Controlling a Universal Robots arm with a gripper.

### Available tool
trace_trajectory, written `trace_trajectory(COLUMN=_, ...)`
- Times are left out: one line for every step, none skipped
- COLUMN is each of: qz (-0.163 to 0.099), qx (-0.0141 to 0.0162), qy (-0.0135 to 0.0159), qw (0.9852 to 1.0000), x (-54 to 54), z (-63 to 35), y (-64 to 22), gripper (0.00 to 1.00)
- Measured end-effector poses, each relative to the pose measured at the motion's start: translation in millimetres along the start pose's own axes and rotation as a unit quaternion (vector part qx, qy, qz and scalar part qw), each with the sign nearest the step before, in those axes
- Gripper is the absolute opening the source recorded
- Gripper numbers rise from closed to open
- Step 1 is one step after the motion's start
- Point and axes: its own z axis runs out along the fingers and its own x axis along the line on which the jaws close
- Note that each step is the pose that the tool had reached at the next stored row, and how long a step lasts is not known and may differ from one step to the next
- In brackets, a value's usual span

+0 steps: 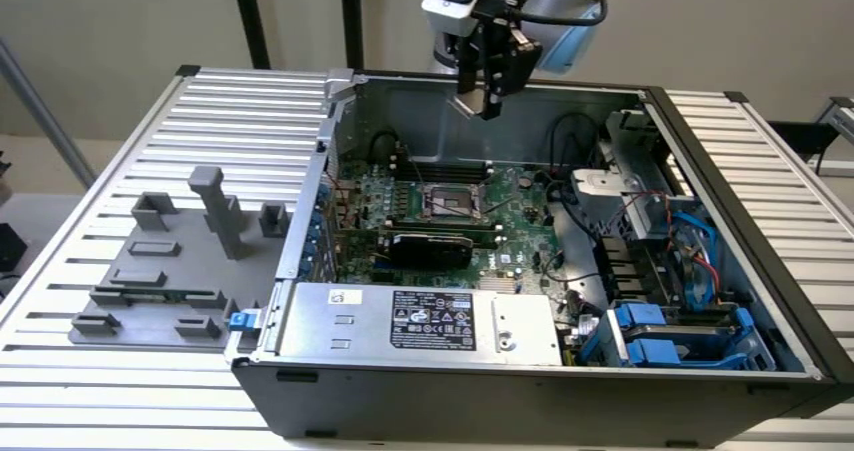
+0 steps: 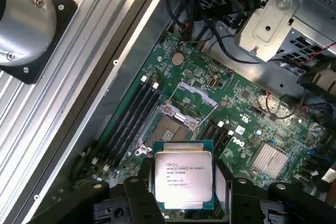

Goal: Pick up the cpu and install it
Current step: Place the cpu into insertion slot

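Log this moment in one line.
gripper: shut on cpu | place: above motherboard in open case | socket: empty | cpu: not yet installed

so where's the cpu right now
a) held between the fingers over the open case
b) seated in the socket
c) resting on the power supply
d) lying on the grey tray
a: in the wrist view the cpu sits clamped between the dark fingers, up off the board, and the socket beyond it is empty.
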Motion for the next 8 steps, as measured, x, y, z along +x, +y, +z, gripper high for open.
trace_trajectory(qz=0.009, qx=0.0002, qy=-0.0004, qw=1.0000, x=0.0, z=1.4, y=-0.1, gripper=0.55)
trace_trajectory(qz=0.018, qx=0.0004, qy=-0.0008, qw=0.9998, x=0.0, z=2.9, y=-0.2, gripper=0.55)
trace_trajectory(qz=0.027, qx=0.0005, qy=-0.0012, qw=0.9996, x=0.1, z=4.4, y=-0.2, gripper=0.55)
trace_trajectory(qz=0.037, qx=0.0007, qy=-0.0016, qw=0.9993, x=0.1, z=6.0, y=-0.3, gripper=0.55)
trace_trajectory(qz=0.046, qx=0.0008, qy=-0.0020, qw=0.9990, x=0.1, z=7.5, y=-0.3, gripper=0.55)
trace_trajectory(qz=0.055, qx=0.0010, qy=-0.0024, qw=0.9985, x=0.1, z=8.9, y=-0.4, gripper=0.55)
trace_trajectory(qz=0.063, qx=0.0011, qy=-0.0028, qw=0.9980, x=0.2, z=10.4, y=-0.5, gripper=0.55)
trace_trajectory(qz=0.073, qx=0.0013, qy=-0.0032, qw=0.9974, x=0.2, z=11.9, y=-0.5, gripper=0.55)
